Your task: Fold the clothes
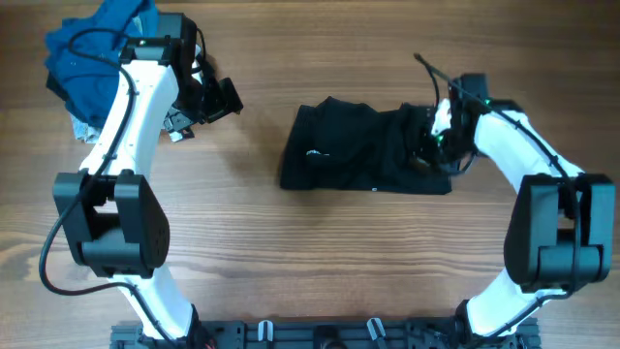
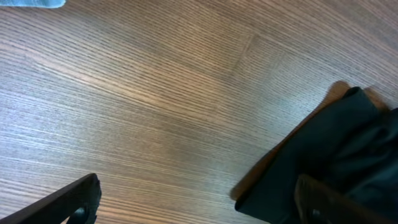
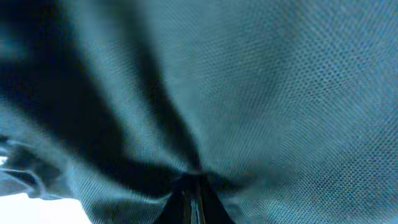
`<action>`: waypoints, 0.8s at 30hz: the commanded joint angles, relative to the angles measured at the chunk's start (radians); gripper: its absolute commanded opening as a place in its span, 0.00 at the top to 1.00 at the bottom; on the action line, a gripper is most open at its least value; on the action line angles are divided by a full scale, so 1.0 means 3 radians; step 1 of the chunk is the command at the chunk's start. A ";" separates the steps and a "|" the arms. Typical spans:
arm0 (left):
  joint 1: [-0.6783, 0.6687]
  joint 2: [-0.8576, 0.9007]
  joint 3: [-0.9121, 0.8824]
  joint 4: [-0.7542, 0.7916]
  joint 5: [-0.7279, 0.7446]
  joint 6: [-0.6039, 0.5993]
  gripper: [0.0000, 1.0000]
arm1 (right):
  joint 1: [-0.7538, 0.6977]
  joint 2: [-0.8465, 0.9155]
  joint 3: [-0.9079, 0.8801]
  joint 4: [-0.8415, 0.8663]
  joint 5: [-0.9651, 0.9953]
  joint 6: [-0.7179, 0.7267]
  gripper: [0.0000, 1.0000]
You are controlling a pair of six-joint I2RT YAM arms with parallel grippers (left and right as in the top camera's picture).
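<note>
Folding step, partway, as I judge it. The black shirt (image 1: 368,150) lies part-folded on the surface (image 1: 291,262). My right hand (image 1: 438,136), pressed together, pinches the shirt's right edge. My left hand (image 1: 215,102), spread, hovers left of the shirt. Next move: let go of that edge. No containers visible.

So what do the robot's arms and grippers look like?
The left arm and right arm have white shells, bulky black joint housings and loose black cables. The left gripper and right gripper are black, with a green light at the right wrist.
</note>
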 commanded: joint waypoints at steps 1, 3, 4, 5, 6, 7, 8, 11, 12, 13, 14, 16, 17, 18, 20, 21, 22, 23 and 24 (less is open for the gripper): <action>0.0025 -0.0006 0.0037 -0.0003 0.0045 -0.0006 0.00 | 0.0052 0.0031 -0.0151 -0.0001 -0.0113 0.0022 0.96; 0.0024 -0.0006 0.0037 -0.0003 0.0045 -0.0006 0.00 | 0.0039 0.0015 -0.0120 0.0008 0.0013 0.0203 0.96; 0.0025 -0.0006 0.0037 -0.0003 0.0045 -0.0006 0.00 | 0.0028 -0.0005 -0.0078 0.0009 0.0023 0.0217 0.96; 0.0025 -0.0006 0.0037 -0.0003 0.0045 -0.0005 0.00 | 0.0018 -0.0033 -0.0020 -0.0004 0.0022 0.0219 0.96; 0.0025 -0.0006 0.0037 -0.0004 0.0045 -0.0006 0.00 | 0.0013 -0.0098 0.0076 -0.0039 0.0023 0.0216 0.96; 0.0025 -0.0006 0.0037 -0.0003 0.0045 -0.0005 0.00 | 0.0013 -0.0161 0.0158 -0.0062 0.0023 0.0216 0.96; 0.0025 -0.0006 0.0037 -0.0003 0.0045 -0.0006 0.00 | 0.0013 -0.0234 0.0251 -0.0070 0.0022 0.0216 0.96; 0.0025 -0.0006 0.0037 -0.0001 0.0045 -0.0006 0.00 | 0.0014 -0.0401 0.0435 -0.0038 0.0005 0.0299 0.90; 0.0025 -0.0006 0.0037 -0.0003 0.0045 -0.0006 0.00 | 0.0014 -0.0413 0.0463 -0.0014 -0.0006 0.0301 0.88; 0.0025 -0.0006 0.0037 -0.0001 0.0045 -0.0006 0.00 | 0.0014 -0.0413 0.0474 0.0018 -0.0020 0.0303 0.87; 0.0025 -0.0006 0.0037 -0.0001 0.0045 -0.0006 0.00 | 0.0014 -0.0406 0.0476 0.0066 -0.0031 0.0303 0.86; 0.0025 -0.0006 0.0037 -0.0003 0.0045 -0.0006 0.00 | 0.0015 -0.0318 0.0468 0.0173 -0.0031 0.0304 0.85; 0.0024 -0.0006 0.0037 -0.0001 0.0045 -0.0006 0.00 | 0.0024 -0.0289 0.0455 0.0212 -0.0033 0.0306 0.85; 0.0025 -0.0006 0.0037 -0.0001 0.0045 -0.0006 0.00 | 0.0032 -0.0243 0.0441 0.0268 -0.0029 0.0332 0.85; 0.0025 -0.0006 0.0037 -0.0003 0.0045 -0.0006 0.00 | 0.0033 -0.0103 0.0413 0.0401 -0.0047 0.0369 0.85; 0.0025 -0.0006 0.0037 -0.0004 0.0045 -0.0006 0.00 | 0.0033 -0.0033 0.0409 0.0453 -0.0058 0.0393 0.85; 0.0025 -0.0006 0.0037 -0.0008 0.0045 -0.0006 0.00 | 0.0033 0.0061 0.0409 0.0520 -0.0085 0.0427 0.85; 0.0025 -0.0006 0.0037 -0.0010 0.0045 -0.0006 0.00 | 0.0033 0.0132 0.0409 0.0567 -0.0095 0.0456 0.85; 0.0024 -0.0006 0.0037 -0.0013 0.0045 -0.0006 0.00 | 0.0033 0.0226 0.0409 0.0655 -0.0177 0.0451 0.85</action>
